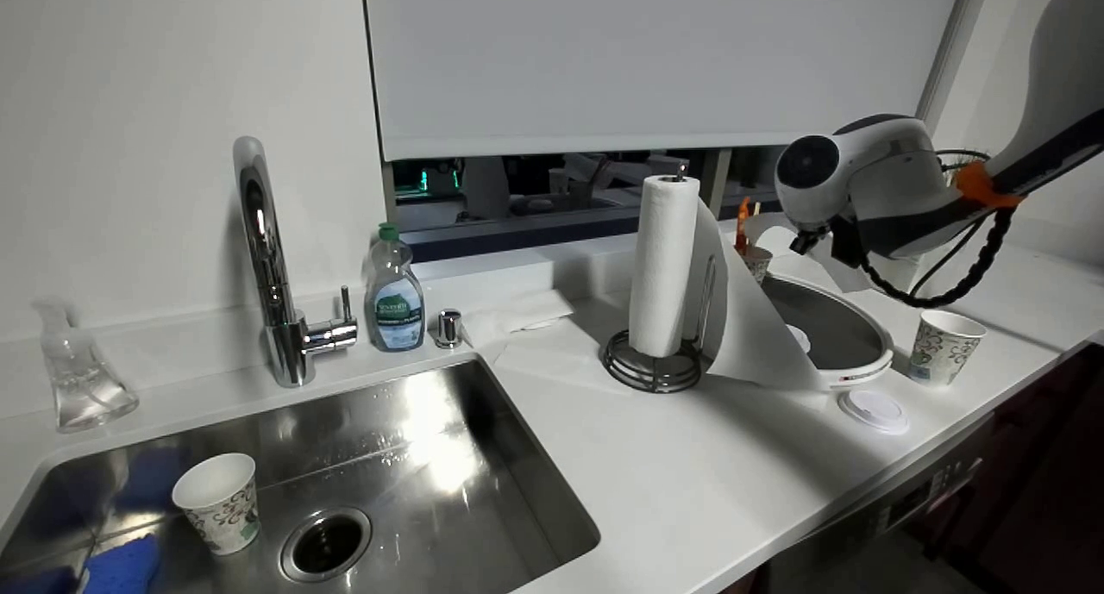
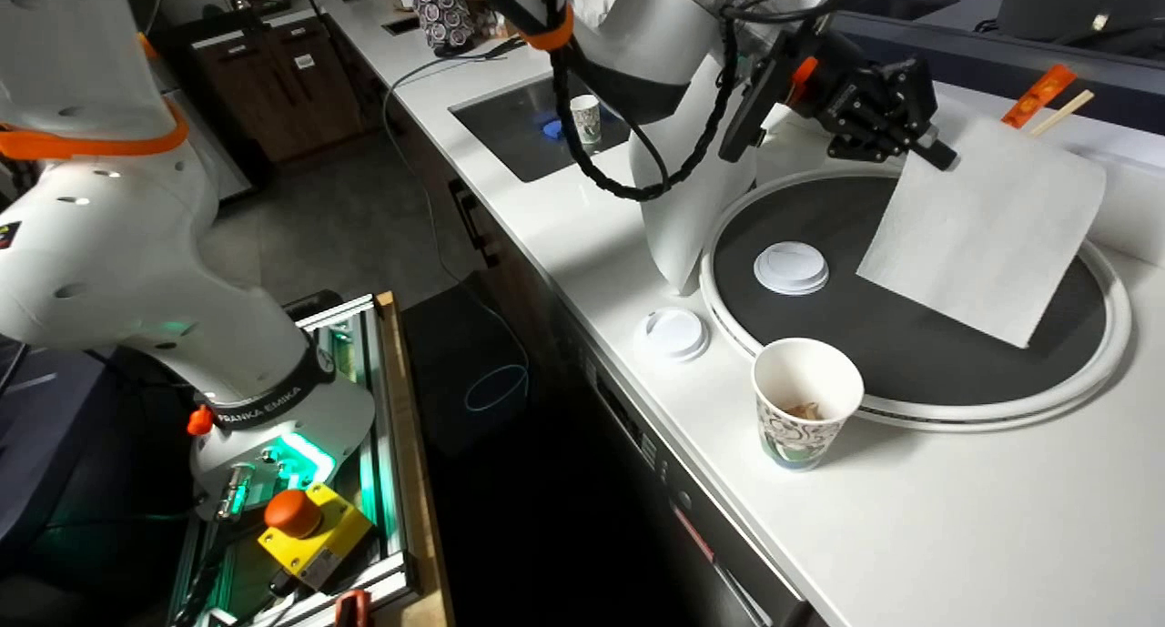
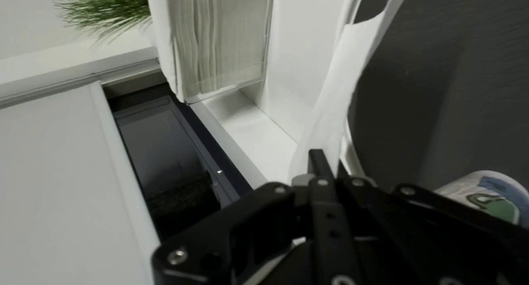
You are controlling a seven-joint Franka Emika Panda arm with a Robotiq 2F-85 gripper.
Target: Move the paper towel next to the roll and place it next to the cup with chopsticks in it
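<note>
My gripper (image 2: 937,149) is shut on an upper corner of the paper towel (image 2: 992,231). The sheet hangs tilted above the dark round tray, and its lower corner is low over the tray surface. In the wrist view the jaws (image 3: 327,163) pinch the sheet (image 3: 330,115), seen nearly edge-on. The cup with chopsticks (image 1: 757,265) stands at the tray's window side. In an exterior view only its orange wrapper and sticks (image 2: 1060,113) show above the sheet, which hides the cup. The roll (image 1: 664,271) stands upright on its dark wire holder, with a long loose end draping toward the tray.
The round tray (image 2: 910,354) holds white lids (image 2: 790,267); another lid (image 2: 673,334) and a stickless cup (image 2: 805,409) stand near the counter's front edge. A napkin holder (image 3: 219,37) is ahead of the jaws. A patterned cup (image 3: 494,196) is close at lower right.
</note>
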